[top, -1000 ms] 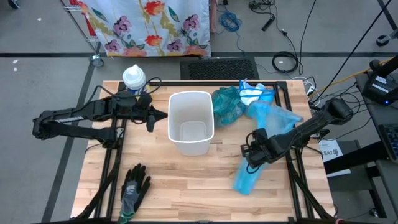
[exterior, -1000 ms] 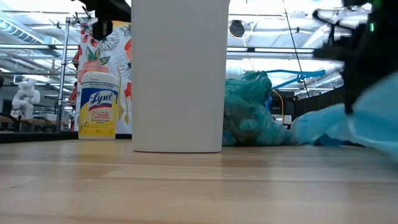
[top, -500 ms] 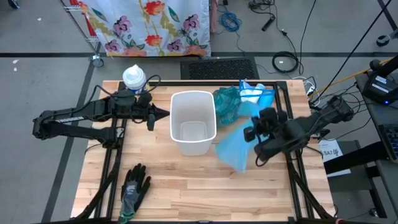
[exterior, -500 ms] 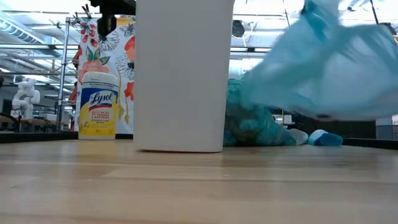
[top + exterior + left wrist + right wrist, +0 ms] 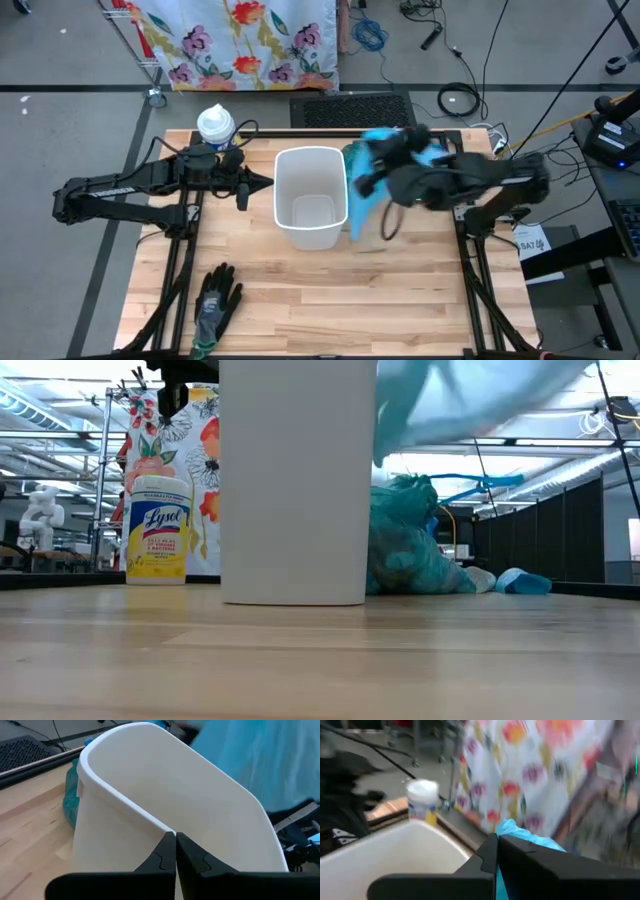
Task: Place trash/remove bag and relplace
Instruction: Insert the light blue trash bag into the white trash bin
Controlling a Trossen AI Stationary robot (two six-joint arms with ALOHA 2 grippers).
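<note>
An empty white bin stands upright mid-table. My left gripper is shut, its tips at the bin's left rim. My right gripper is raised above the bin's right side, shut on a thin light-blue bag. A full, tied teal bag rests on the table by the bin's far right corner. No loose trash is in view. My left gripper's shut fingertips meet the bin's near-left rim, coming level from the table's left. I cannot tell whether the rim lies between them. My right gripper pinches a bunched part of the blue bag between its two fingers. The bag is lifted clear and hangs slack below them beside the bin's right wall.
A Lysol wipes tub stands at the far left. A black-and-grey glove lies near the front left. A small blue roll lies right of the teal bag. The table's near half is bare wood.
My right gripper has risen from the table's right side, turning as it went toward the far edge and the bin. The blue bag, which lay stretched out on the wood, has been lifted clear and now dangles beside the bin's right rim.
</note>
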